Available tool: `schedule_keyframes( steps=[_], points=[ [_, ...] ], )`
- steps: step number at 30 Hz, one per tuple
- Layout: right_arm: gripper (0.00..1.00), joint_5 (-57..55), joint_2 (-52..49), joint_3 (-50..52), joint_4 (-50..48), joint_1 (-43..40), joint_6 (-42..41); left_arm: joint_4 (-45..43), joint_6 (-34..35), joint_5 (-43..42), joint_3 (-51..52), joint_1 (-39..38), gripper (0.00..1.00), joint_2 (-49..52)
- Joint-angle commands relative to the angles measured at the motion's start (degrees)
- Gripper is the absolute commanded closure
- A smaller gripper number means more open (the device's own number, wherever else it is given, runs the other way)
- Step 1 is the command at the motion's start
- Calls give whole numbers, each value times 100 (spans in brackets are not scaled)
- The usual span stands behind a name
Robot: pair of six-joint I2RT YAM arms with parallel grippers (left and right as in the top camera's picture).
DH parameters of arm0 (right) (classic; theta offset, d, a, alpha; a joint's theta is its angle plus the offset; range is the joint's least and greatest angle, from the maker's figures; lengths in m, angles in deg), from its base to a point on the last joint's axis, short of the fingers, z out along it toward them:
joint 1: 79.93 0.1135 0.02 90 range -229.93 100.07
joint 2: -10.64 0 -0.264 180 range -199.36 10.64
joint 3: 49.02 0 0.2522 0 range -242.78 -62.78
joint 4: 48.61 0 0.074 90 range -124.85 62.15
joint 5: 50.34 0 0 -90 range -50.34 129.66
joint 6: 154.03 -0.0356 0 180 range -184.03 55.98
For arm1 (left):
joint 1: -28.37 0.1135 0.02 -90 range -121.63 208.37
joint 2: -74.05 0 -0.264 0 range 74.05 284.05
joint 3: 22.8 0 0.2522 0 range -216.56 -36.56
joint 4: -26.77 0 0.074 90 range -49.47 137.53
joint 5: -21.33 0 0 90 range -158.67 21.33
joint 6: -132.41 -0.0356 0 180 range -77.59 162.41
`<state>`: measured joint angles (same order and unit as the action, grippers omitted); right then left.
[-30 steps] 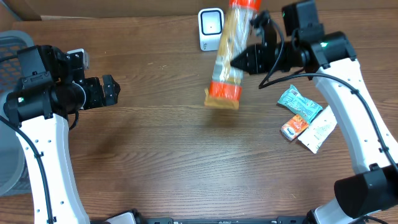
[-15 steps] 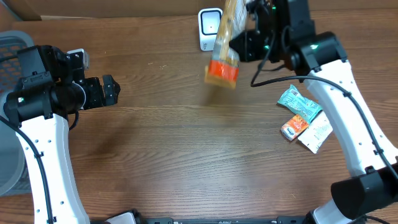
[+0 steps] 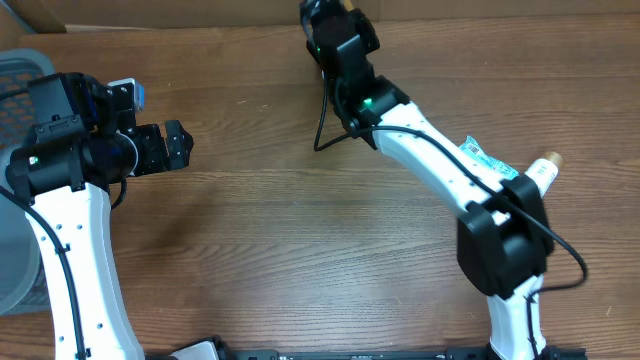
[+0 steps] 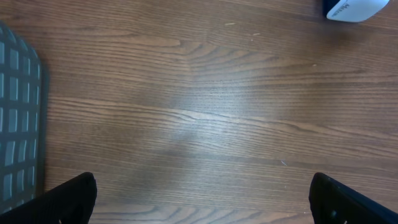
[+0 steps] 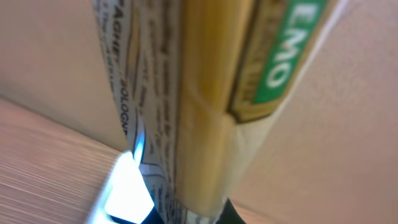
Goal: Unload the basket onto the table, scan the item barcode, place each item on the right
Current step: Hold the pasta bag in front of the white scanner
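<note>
Right gripper [image 3: 328, 18]: we note it clamped on the pasta packet [image 5: 199, 112] at the far edge of the table [image 3: 300, 250]. The packet stands near upright and fills the wrist view, with a bright white patch at its foot. Left gripper [image 3: 178, 147]: jaws wide apart, empty, over bare wood, well apart from the packet. Grey basket [image 3: 20, 70] lies beyond it.

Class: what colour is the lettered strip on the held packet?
Green, with white letters; the strip on the packet shows best in the right wrist view.
</note>
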<state>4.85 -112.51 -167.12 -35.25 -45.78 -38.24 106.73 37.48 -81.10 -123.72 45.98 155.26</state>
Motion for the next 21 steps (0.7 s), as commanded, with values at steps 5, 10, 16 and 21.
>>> schedule_keyframes(
  steps=[5, 10, 16, 21],
  points=[
    [96, -560, -514, -188, -1296, -205, 2149, 0, -129, -70, -107, -28, 0, -96],
    [96, -249, -866, -188, -1823, -208, 2551, 0, -131, -70, -107, -28, 0, -96],
    [96, 96, -1060, -188, -2037, -208, 2682, 0, -131, -68, -107, -28, 0, -96],
    [96, 282, -1204, -188, -2079, -208, 2839, 0, -131, -70, -107, -28, 0, -96]
  ],
)
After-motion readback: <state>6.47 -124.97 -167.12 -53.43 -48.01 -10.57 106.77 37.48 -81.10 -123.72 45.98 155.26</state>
